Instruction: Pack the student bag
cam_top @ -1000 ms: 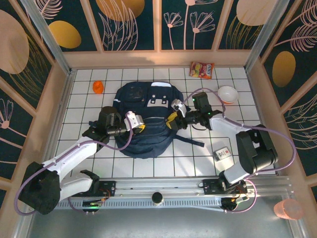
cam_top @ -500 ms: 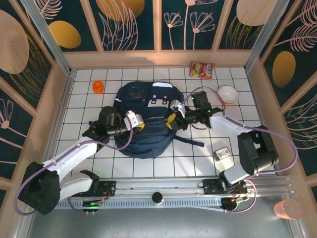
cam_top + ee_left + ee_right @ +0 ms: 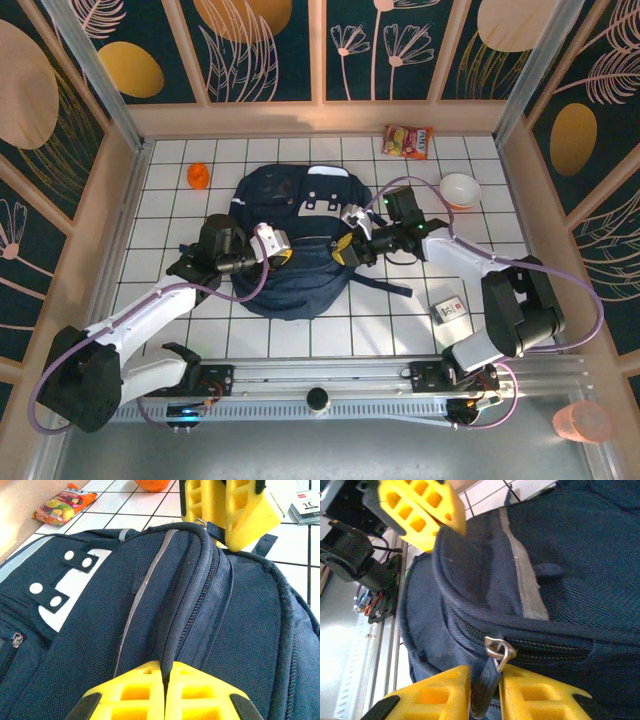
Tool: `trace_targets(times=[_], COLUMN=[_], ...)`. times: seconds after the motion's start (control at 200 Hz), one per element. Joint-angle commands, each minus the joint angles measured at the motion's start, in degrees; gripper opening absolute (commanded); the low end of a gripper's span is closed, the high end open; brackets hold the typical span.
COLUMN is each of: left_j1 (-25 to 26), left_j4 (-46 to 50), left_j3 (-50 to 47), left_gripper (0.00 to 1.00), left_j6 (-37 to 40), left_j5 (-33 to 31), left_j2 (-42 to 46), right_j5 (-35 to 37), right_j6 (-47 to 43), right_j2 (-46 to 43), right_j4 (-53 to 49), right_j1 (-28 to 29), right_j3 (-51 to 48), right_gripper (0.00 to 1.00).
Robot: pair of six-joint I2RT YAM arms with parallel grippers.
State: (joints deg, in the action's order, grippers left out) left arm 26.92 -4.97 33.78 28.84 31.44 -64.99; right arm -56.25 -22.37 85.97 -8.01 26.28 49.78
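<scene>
A large navy bag [image 3: 295, 235] lies flat in the middle of a white tiled desk [image 3: 400, 330], front pockets up, with a robot arm reaching onto it from each side.

The left fingers [image 3: 150, 692] are pressed together on a raised fold of the bag's fabric beside the main zip. The right fingers [image 3: 455, 692] are closing on the dark strap of a zip pull [image 3: 496, 651] at the bag's right edge.

The bag looks soft and floppy: its cloth bunches into ridges under the fingers, so it would likely sag and slide rather than hold a shape. It is bulky but probably light. Sound places to grip seem to be the zip pull, the stitched seams and the dark straps; smooth panels would slip. One hold on the fabric probably steadies the bag against the zip's pull.

The stretch of zip in the wrist views looks closed, and what is inside the bag cannot be seen.

Beyond the bag's right corner lies a snack packet [image 3: 408, 141]. Right of the bag stands a white bowl [image 3: 460, 189]; its inside looks plain white. Nearer than the bag, to its right, sits a small box [image 3: 452, 311]. Beyond the bag's left corner is a small orange thing [image 3: 198, 175].
</scene>
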Motion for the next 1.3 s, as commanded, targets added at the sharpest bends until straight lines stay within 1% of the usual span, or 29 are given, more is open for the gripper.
trace_targets(times=[0.0, 0.045, 0.12, 0.2, 0.315, 0.45, 0.5, 0.621, 0.766, 0.926, 1.031, 1.056, 1.096, 1.141, 1.216, 1.256, 1.291], left_j1=[0.0, 0.0, 0.1, 0.5, 1.9, 5.4, 6.8, 9.4, 11.5, 12.4, 13.9, 14.2, 14.6, 15.1, 17.0, 18.7, 19.9], left_j4=[-5.6, -5.9, -6.7, -7.7, -8.4, -7.9, -7.7, -8.6, -9.1, -8.2, -10.2, -10.5, -10.6, -10.3, -9.8, -9.8, -10.1], left_j3=[2.2, 2.2, 2.2, 2.2, 2.8, 4.8, 5.8, 7.7, 9.2, 10.6, 10.8, 10.9, 11.2, 11.6, 12.0, 11.9, 11.8], left_gripper=[0.00, 0.00, 0.00, 0.00, 0.00, 0.00, 0.00, 0.00, 0.00, 0.00, 0.00, 0.00, 0.03, 0.04, 0.04, 0.04, 0.04], left_j6=[-1.2, -1.9, -3.8, -5.6, -7.0, -7.3, -8.0, -11.6, -13.5, -15.0, -17.6, -18.2, -19.0, -20.2, -21.8, -22.3, -23.1], left_j5=[0.9, 0.3, -1.6, -5.0, -11.7, -18.0, -19.6, -20.6, -20.8, -22.3, -20.2, -19.2, -17.4, -16.6, -17.6, -18.4, -19.0], left_j2=[0.5, 0.4, 0.2, 0.0, -0.2, -1.6, -2.4, -4.1, -5.5, -6.8, -7.0, -7.1, -7.3, -7.7, -8.3, -8.6, -9.1], right_j5=[2.5, 2.7, 3.6, 6.4, 9.7, 14.1, 16.8, 20.8, 21.7, 23.9, 25.1, 25.2, 25.2, 25.9, 30.3, 34.1, 35.5], right_j6=[4.1, 4.7, 6.0, 8.4, 13.0, 16.1, 17.4, 22.0, 24.9, 34.3, 39.3, 40.2, 41.3, 42.1, 43.2, 43.4, 42.2], right_j2=[0.8, 0.3, -1.4, -4.3, -7.7, -8.9, -8.7, -8.0, -8.0, -8.2, -7.4, -7.2, -7.1, -7.1, -6.4, -5.4, -3.9], right_j4=[2.4, 2.4, 2.2, 2.0, 1.6, -0.1, -1.7, -5.0, -9.9, -14.4, -17.5, -18.1, -19.1, -20.1, -24.0, -27.7, -30.9], right_j1=[0.5, 0.7, 0.7, 0.8, 1.2, 4.7, 7.2, 10.7, 14.5, 14.6, 13.6, 12.8, 11.3, 9.1, 5.7, 5.4, 5.4], right_j3=[0.9, 0.9, 0.6, 0.1, 0.1, 2.0, 3.3, 6.1, 8.1, 10.1, 11.8, 12.1, 12.4, 12.7, 14.1, 16.4, 18.6], right_gripper=[0.19, 0.13, 0.00, 0.00, 0.00, 0.00, 0.00, 0.00, 0.00, 0.00, 0.00, 0.00, 0.00, 0.00, 0.00, 0.00, 0.00])
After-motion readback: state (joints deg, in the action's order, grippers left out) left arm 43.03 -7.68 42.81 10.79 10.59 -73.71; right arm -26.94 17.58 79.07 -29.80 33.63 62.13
